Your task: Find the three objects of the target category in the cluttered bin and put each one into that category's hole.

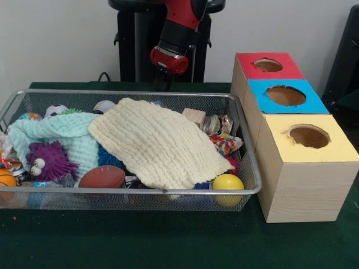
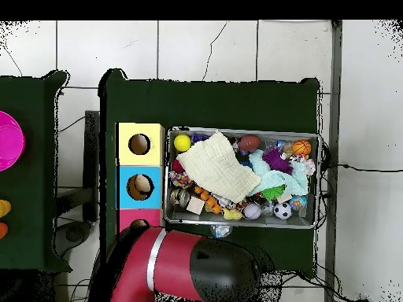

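A wire mesh bin (image 1: pixel 247 140) (image 2: pixel 318 181) holds a pile of toys. A cream cloth (image 1: pixel 157 143) (image 2: pixel 219 167) lies across the middle, and a mint cloth (image 1: pixel 61 131) (image 2: pixel 287 182) lies beside it. Around them show a purple fuzzy toy (image 1: pixel 49 159), a brown football (image 1: pixel 102 177), a yellow ball (image 1: pixel 228 182) (image 2: pixel 182 142), a wooden block (image 1: pixel 194 116) and snack packets (image 1: pixel 224 140). The sorting box has a red hole (image 1: pixel 268 65), a blue hole (image 1: pixel 285 95) and a yellow hole (image 1: pixel 309 136). My gripper (image 1: pixel 162 83) hangs dark behind the bin's far rim, outside the bin; the arm (image 2: pixel 185 267) hides it from above.
An orange basketball (image 1: pixel 5 179) (image 2: pixel 301 147) and a small soccer ball (image 2: pixel 282 210) lie in the bin's corners. In the overhead view something pale shows inside the blue hole (image 2: pixel 141 186). A pink round object (image 2: pixel 8 141) sits on a separate table.
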Available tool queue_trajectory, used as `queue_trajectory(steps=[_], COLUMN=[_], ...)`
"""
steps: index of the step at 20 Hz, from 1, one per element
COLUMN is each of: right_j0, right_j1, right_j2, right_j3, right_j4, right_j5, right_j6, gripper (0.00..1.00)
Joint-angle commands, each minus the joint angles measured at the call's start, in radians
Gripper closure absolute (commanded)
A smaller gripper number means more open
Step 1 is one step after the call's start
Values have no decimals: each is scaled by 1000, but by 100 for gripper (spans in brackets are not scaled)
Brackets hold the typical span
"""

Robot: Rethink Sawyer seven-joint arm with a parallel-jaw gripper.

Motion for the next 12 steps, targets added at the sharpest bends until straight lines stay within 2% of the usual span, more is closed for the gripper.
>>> queue_trajectory(steps=[1,4,12], right_j0=[22,25,24], right_j1=[119,140,162], right_j2=[2,1,3], right_j3=[-174,-186,-227], right_j4=[54,62,70], right_j5=[-16,-39,-30], right_j6=[86,105,84], gripper=[0,0,0])
